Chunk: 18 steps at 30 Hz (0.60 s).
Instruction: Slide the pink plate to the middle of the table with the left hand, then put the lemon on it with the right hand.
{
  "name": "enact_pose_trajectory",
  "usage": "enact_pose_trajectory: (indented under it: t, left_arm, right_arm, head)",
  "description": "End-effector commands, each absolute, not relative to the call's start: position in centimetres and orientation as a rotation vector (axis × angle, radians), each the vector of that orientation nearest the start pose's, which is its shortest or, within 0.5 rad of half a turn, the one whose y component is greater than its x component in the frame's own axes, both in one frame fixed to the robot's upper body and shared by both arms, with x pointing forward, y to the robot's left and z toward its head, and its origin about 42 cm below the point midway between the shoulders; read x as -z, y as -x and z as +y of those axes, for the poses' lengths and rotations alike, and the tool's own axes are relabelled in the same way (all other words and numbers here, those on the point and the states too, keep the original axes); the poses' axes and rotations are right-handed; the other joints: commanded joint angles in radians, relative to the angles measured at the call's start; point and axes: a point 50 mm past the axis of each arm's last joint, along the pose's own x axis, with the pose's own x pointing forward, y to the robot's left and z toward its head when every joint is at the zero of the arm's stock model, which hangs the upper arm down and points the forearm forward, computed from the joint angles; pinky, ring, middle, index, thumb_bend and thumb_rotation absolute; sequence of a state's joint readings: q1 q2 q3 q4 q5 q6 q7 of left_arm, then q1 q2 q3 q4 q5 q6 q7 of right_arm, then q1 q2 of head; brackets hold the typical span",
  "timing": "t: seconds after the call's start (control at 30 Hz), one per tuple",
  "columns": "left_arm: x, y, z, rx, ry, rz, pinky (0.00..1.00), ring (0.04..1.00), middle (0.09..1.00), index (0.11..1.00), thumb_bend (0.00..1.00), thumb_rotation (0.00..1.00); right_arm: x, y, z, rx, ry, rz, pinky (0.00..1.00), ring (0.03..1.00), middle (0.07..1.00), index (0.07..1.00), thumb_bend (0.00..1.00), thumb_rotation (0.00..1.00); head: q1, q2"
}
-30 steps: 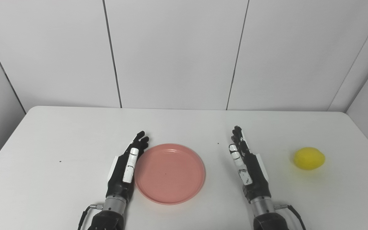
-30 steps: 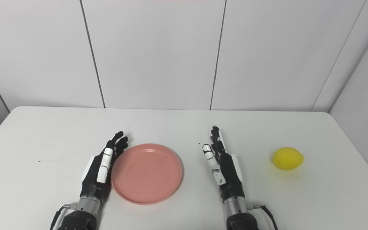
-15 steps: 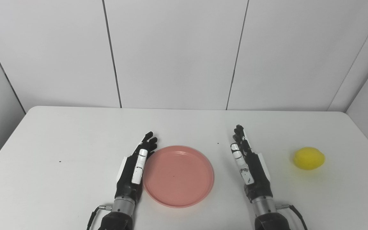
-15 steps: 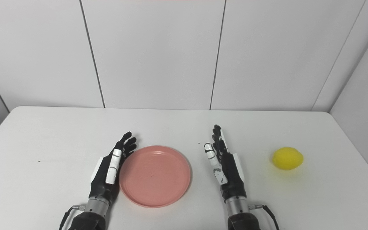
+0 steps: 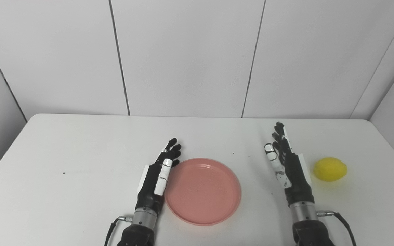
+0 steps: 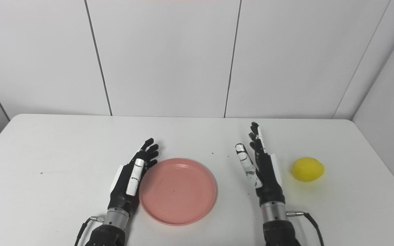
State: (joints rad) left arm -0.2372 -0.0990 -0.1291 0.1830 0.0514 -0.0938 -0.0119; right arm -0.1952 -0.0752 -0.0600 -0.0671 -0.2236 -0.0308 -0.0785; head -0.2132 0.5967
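A round pink plate [image 5: 202, 190] lies flat on the white table [image 5: 80, 150], near the front middle. My left hand [image 5: 157, 179] is open, on edge, its palm side against the plate's left rim. A yellow lemon [image 5: 330, 169] rests on the table at the right. My right hand [image 5: 287, 165] is open and empty, fingers pointing away from me, just left of the lemon and apart from it. The same scene shows in the right eye view: plate [image 6: 177, 191], left hand [image 6: 131, 179], right hand [image 6: 261, 167], lemon [image 6: 307, 169].
White wall panels stand behind the table's far edge [image 5: 197, 116]. A few small dark specks [image 5: 63, 172] dot the tabletop. The table's right edge runs well to the right of the lemon.
My left hand has pushed the plate to the right across the table. My right hand has moved right and a little farther away, closer to the lemon. The lemon has not moved.
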Motion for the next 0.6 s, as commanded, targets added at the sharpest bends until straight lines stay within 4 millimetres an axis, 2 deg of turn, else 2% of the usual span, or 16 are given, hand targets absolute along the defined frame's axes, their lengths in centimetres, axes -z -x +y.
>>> enact_pose_trajectory:
  t: [0.0, 0.1, 0.2, 0.27, 0.37, 0.57]
  left_arm:
    - [-13.5, -35.3, 10.9, 0.223, 0.031, -0.185, 0.88, 0.903, 0.902, 0.895, 0.64, 1.0]
    - [-13.6, -35.5, 11.1, 0.22, 0.04, -0.188, 0.89, 0.901, 0.904, 0.897, 0.65, 1.0]
    - [-13.6, -35.6, 11.5, 0.21, 0.048, -0.182, 0.9, 0.899, 0.904, 0.898, 0.66, 1.0]
    - [-13.7, -35.6, 11.7, 0.206, 0.048, -0.182, 0.9, 0.899, 0.905, 0.902, 0.65, 1.0]
    - [-13.7, -35.7, 12.1, 0.201, 0.045, -0.183, 0.9, 0.902, 0.907, 0.905, 0.65, 1.0]
    - [-14.0, -35.8, 12.8, 0.199, 0.059, -0.18, 0.92, 0.916, 0.917, 0.909, 0.64, 1.0]
  right_arm:
    - [-21.0, -34.8, -25.0, 0.172, 0.339, -0.395, 0.78, 0.883, 0.894, 0.907, 0.59, 0.64]
    - [-21.9, -34.8, -26.6, 0.228, 0.415, -0.43, 0.81, 0.862, 0.869, 0.888, 0.63, 0.6]
    - [-22.7, -34.8, -28.1, 0.283, 0.452, -0.437, 0.79, 0.847, 0.859, 0.872, 0.68, 0.47]
    - [-23.1, -34.9, -28.9, 0.316, 0.506, -0.438, 0.8, 0.852, 0.859, 0.875, 0.71, 0.42]
    - [-23.7, -35.0, -30.2, 0.364, 0.587, -0.427, 0.82, 0.858, 0.856, 0.874, 0.74, 0.4]
    - [-24.5, -35.1, -31.9, 0.419, 0.67, -0.357, 0.79, 0.853, 0.861, 0.874, 0.82, 0.32]
  head:
    - [-0.002, -0.001]
    - [-0.013, -0.004]
    - [-0.018, -0.008]
    - [-0.022, -0.01]
    - [-0.026, -0.013]
    - [-0.051, -0.018]
